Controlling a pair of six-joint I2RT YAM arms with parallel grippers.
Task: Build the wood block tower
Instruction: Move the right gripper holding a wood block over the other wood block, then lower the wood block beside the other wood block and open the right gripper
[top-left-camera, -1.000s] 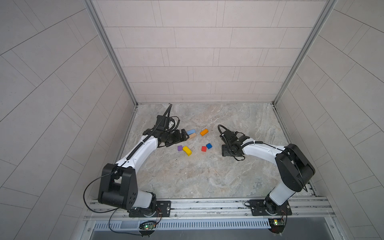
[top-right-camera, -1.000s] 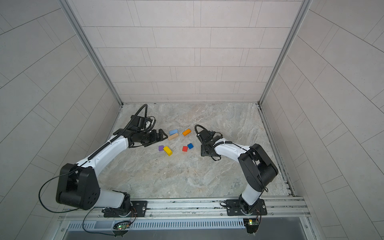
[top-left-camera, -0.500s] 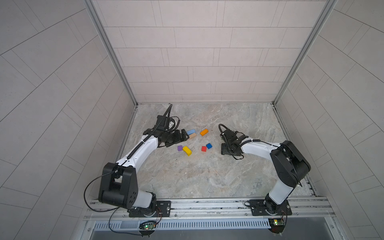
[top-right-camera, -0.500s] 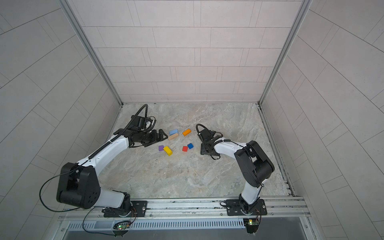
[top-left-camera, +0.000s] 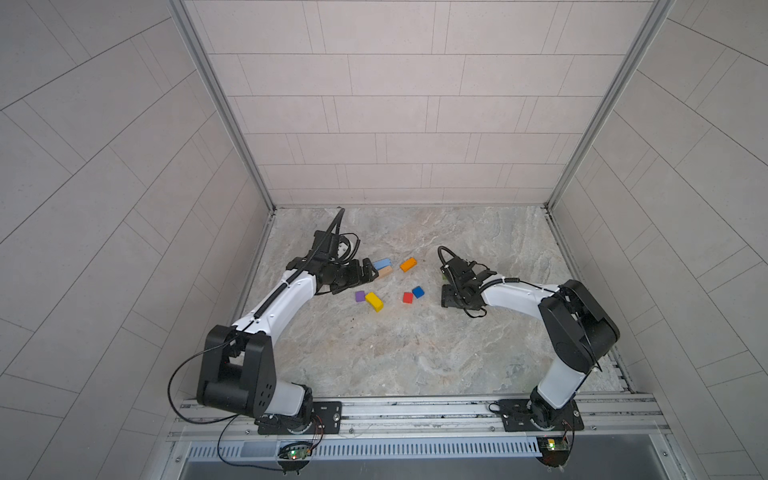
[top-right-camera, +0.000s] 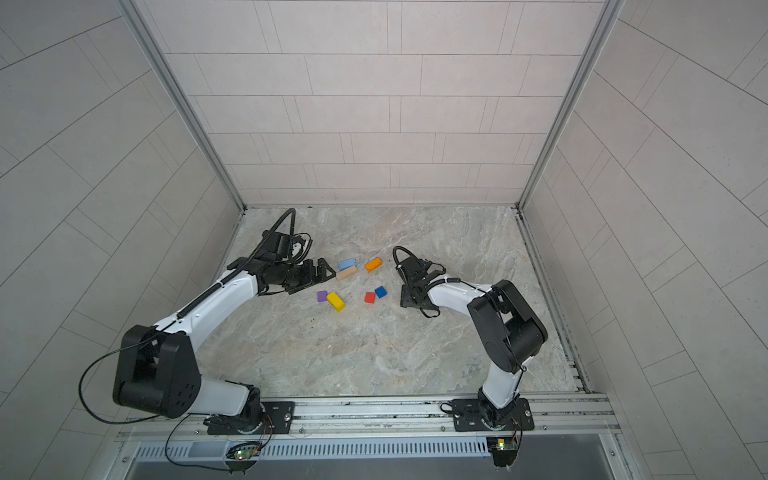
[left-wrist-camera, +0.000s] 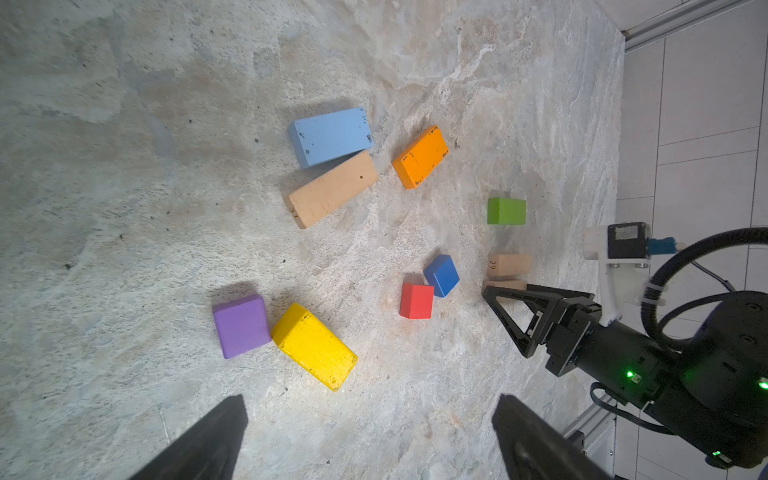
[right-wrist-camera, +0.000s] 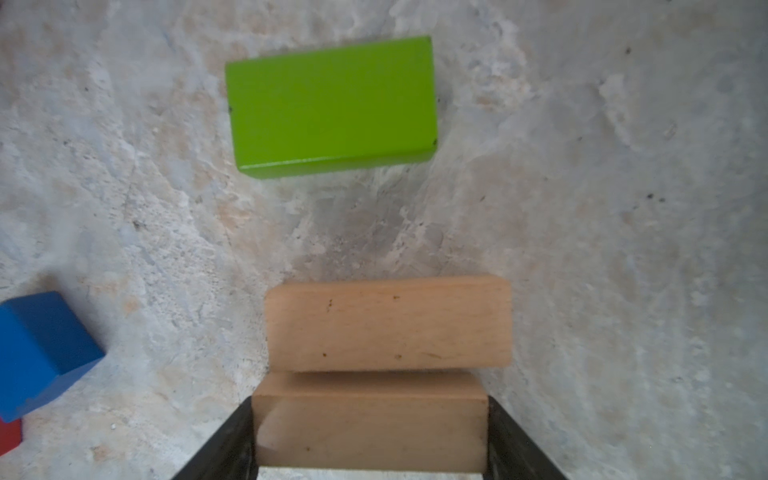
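Taking the red cube (left-wrist-camera: 416, 301) as the mark, no tower stands yet and every wood block lies in a single layer on the marble table (top-left-camera: 415, 353); the blue cube (left-wrist-camera: 441, 275) sits just beside the red cube, and the yellow brick (left-wrist-camera: 313, 345) and purple cube (left-wrist-camera: 241, 326) lie together on its left. Beyond it toward the back wall lie the orange brick (left-wrist-camera: 420, 156), and further left the light-blue brick (left-wrist-camera: 330, 135) against a loose tan bar (left-wrist-camera: 332, 189). To its right, the right gripper (right-wrist-camera: 370, 401) pinches a tan bar (right-wrist-camera: 370, 424) end to end, long side against a second tan bar (right-wrist-camera: 386, 324), with the green brick (right-wrist-camera: 332, 104) just past them; this pairing looks meant to make the tower's square base, though whether the held bar already rests on the table cannot be told. The left gripper (top-left-camera: 371, 269) hangs spread wide and empty near the loose tan bar, probably waiting to fetch it. No container is in view.
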